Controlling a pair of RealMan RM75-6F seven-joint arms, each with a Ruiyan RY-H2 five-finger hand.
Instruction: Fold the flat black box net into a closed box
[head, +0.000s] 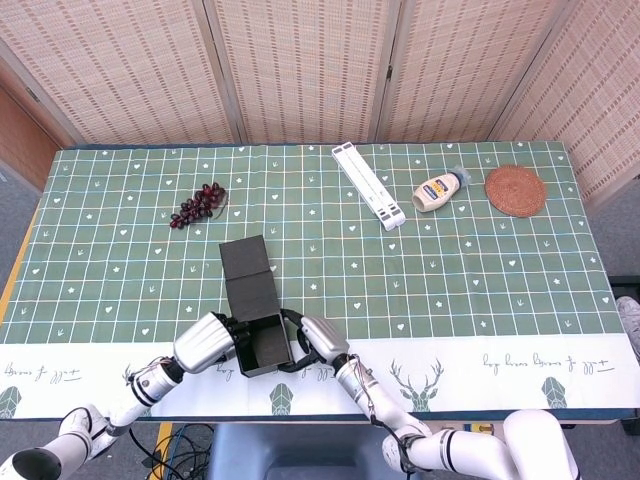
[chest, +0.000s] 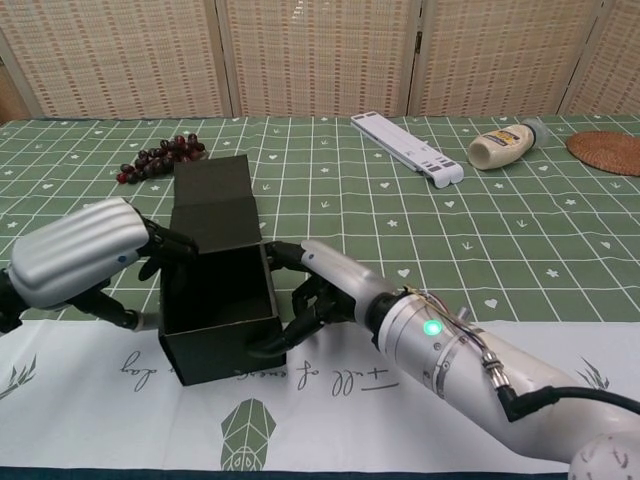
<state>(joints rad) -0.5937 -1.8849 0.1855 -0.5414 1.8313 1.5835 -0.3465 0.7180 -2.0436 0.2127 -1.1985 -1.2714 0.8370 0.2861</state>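
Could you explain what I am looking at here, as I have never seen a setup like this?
This is a two-armed robot with humanlike metal hands, steered by a person. One picture looks down from its head, the other forward from its chest. Its left hand and right hand hold a black box from either side; the box is open on top, its lid flap folded back behind. On the green tablecloth also lie grapes, a white stand, a squeeze bottle and a woven coaster.
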